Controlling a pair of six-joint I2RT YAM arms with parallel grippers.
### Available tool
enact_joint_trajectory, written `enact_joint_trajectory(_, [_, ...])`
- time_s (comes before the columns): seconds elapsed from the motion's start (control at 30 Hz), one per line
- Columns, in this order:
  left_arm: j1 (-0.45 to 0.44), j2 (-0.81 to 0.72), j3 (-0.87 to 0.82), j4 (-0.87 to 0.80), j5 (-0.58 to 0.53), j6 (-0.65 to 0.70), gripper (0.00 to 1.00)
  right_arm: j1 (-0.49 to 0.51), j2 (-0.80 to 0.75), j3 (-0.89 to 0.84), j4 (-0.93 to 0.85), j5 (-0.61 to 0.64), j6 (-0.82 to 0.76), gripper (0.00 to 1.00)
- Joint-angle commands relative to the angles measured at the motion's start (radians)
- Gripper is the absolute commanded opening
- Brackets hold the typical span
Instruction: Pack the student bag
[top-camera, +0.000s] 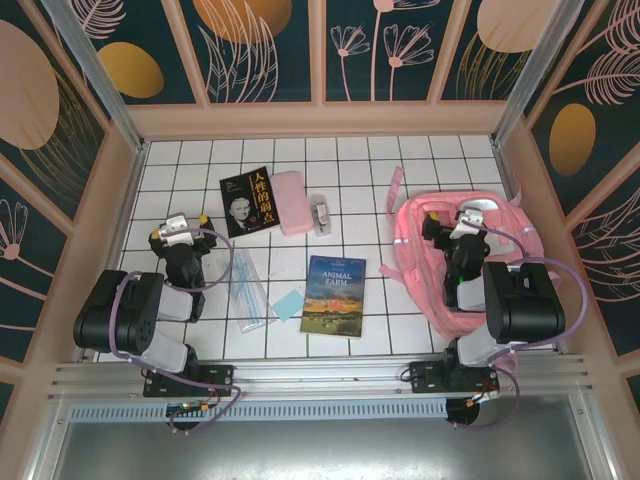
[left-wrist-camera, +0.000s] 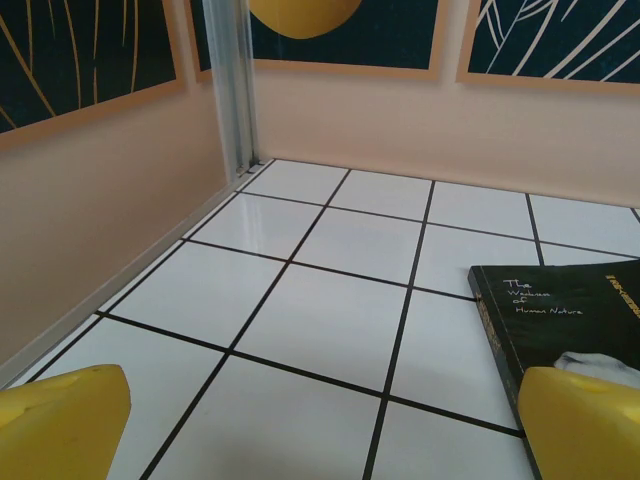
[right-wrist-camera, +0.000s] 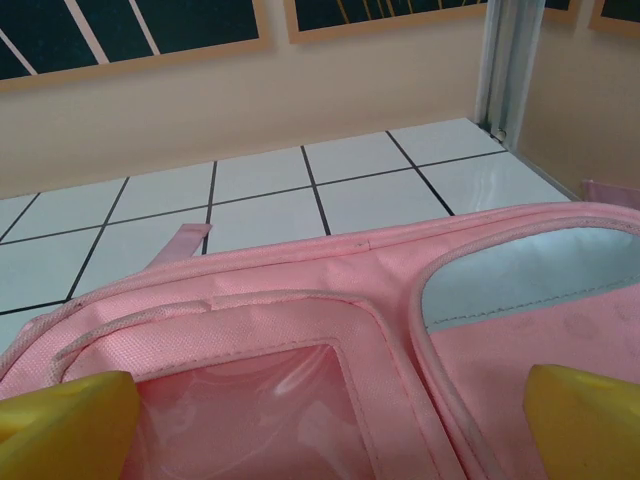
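Starting to pack | left gripper (top-camera: 183, 226) wide, empty | right gripper (top-camera: 466, 222) wide, over student bag (top-camera: 413, 238) | next, likely: open bag

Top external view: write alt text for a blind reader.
Pink student bag lies at right on the white tiled table, under the open right gripper. The open left gripper is at left; a black book, pink case and Animal Farm book lie between.
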Motion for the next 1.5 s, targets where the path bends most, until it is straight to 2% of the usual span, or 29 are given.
enact_joint_trajectory(0.0, [0.009,-0.004,0.015,0.038,0.015,0.001,0.99,-0.002,0.003,0.004,0.024,-0.033,0.003,0.99])
enact_joint_trajectory(0.17, [0.01,-0.005,0.015,0.038,0.015,0.001,0.99,-0.003,0.004,0.003,0.024,-0.033,0.003,0.99])
enact_joint_trajectory(0.43, [0.035,-0.008,0.033,-0.003,0.078,-0.014,0.99,-0.013,0.003,0.006,0.016,-0.054,0.007,0.99])
enact_joint_trajectory(0.73, [0.036,-0.019,0.03,0.0,0.067,-0.014,0.99,-0.01,-0.005,0.009,0.009,-0.044,0.006,0.99])
enact_joint_trajectory(0.83, [0.035,-0.078,0.081,-0.133,0.066,-0.01,0.99,0.006,-0.077,0.059,-0.135,0.016,0.007,0.99])
enact_joint_trajectory(0.93, [0.035,-0.16,0.193,-0.387,0.022,-0.029,0.99,0.034,-0.164,0.137,-0.335,0.145,0.033,0.97])
enact_joint_trajectory(1.0, [0.035,-0.206,0.262,-0.528,-0.005,-0.114,0.99,0.038,-0.211,0.207,-0.499,0.194,0.1,0.97])
enact_joint_trajectory(1.17, [0.035,-0.241,0.406,-0.734,0.153,-0.396,0.99,0.049,-0.185,0.467,-0.941,0.189,0.248,0.97])
enact_joint_trajectory(1.33, [0.009,-0.212,0.454,-0.799,0.312,-0.661,0.99,0.126,-0.044,0.752,-1.349,0.16,0.316,0.91])
enact_joint_trajectory(1.47, [-0.076,-0.197,0.446,-0.811,0.355,-0.746,0.99,0.239,0.038,0.888,-1.621,0.227,0.327,0.89])
